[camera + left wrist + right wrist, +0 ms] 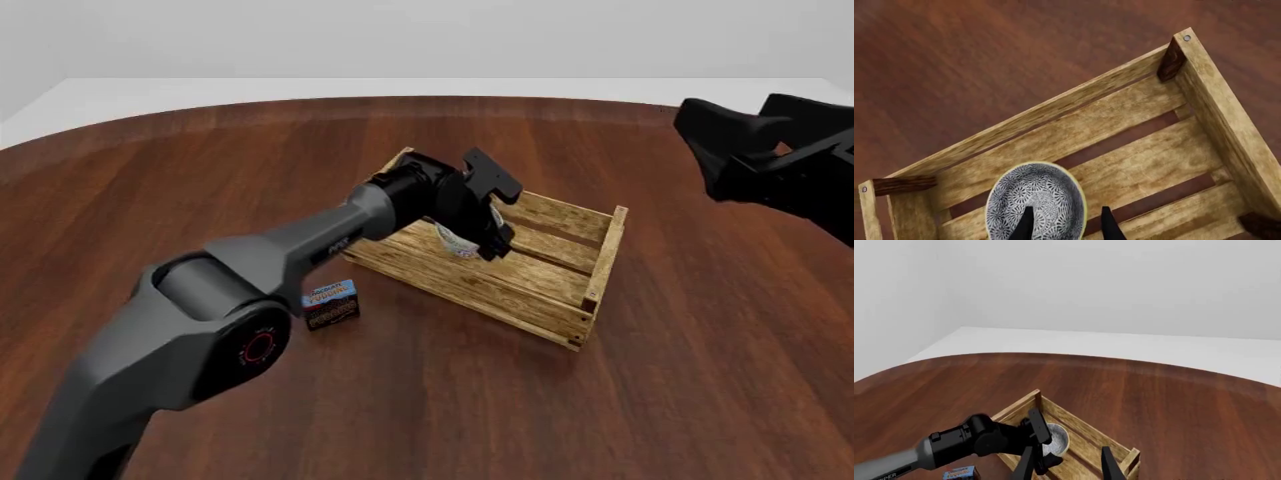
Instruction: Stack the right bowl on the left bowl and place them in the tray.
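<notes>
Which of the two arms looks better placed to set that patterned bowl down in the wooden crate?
Left. Its gripper is over the tray with fingers astride the bowl rim. The right gripper hangs high, off to the side.

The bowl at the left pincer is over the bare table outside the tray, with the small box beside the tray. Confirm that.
Not quite. The bowl is over the slatted floor of the tray, inside its walls, as the left wrist view shows. The left pincer is open astride its rim, and the small box does sit beside the tray.
</notes>
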Motion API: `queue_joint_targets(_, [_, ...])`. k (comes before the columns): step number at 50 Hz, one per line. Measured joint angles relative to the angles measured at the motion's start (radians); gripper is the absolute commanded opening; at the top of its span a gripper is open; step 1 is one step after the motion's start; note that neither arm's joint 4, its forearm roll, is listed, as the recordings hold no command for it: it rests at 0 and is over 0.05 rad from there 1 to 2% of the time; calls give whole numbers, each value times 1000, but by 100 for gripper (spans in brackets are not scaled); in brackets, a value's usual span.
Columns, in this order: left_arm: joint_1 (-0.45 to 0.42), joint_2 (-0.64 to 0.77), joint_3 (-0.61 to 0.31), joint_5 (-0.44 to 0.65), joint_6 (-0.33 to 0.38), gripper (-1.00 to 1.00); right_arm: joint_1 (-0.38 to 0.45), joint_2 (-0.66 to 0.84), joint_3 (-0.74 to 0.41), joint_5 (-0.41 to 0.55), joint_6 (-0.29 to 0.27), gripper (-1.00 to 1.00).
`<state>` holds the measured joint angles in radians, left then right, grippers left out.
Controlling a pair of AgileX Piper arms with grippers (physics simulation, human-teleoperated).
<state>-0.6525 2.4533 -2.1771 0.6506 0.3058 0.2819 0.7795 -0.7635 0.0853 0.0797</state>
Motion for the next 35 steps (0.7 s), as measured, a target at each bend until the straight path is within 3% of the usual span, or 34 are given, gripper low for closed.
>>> queue_joint_targets(8, [-3,-65,76,-33,4,100,4,-60,-11,68,-2,100])
queue_joint_targets(17, [-8,-197,222,-99,4,100,7,-101,-19,114,-4,100])
queue_joint_targets(35, [49,-572,642,-305,-8,100,26,-133,-12,142,-16,100])
